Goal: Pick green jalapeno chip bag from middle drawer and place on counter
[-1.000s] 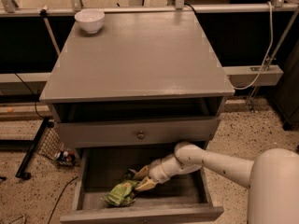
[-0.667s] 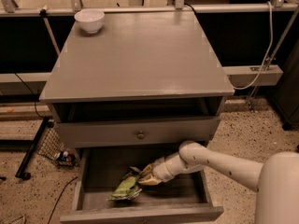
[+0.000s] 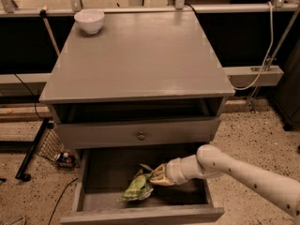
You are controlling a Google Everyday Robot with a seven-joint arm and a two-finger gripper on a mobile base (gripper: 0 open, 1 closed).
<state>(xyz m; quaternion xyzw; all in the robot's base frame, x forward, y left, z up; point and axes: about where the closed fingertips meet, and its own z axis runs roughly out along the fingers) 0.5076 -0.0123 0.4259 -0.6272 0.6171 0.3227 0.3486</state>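
Observation:
The green jalapeno chip bag (image 3: 136, 187) hangs crumpled inside the open middle drawer (image 3: 93, 172), a little above its grey board bottom. My gripper (image 3: 153, 175) reaches in from the right on a white arm and is shut on the bag's upper right edge. The grey counter (image 3: 140, 55) is the cabinet top above, slightly glossy.
A white bowl (image 3: 89, 20) stands at the counter's back left corner. A shallower drawer front with a round brass knob (image 3: 140, 135) sits above the open drawer. A black stand and a wire basket (image 3: 51, 146) are on the floor at left. A cable (image 3: 269, 41) hangs at right.
The gripper has lifted the bag off the drawer bottom and drawn it slightly up and to the right. The arm has risen with it.

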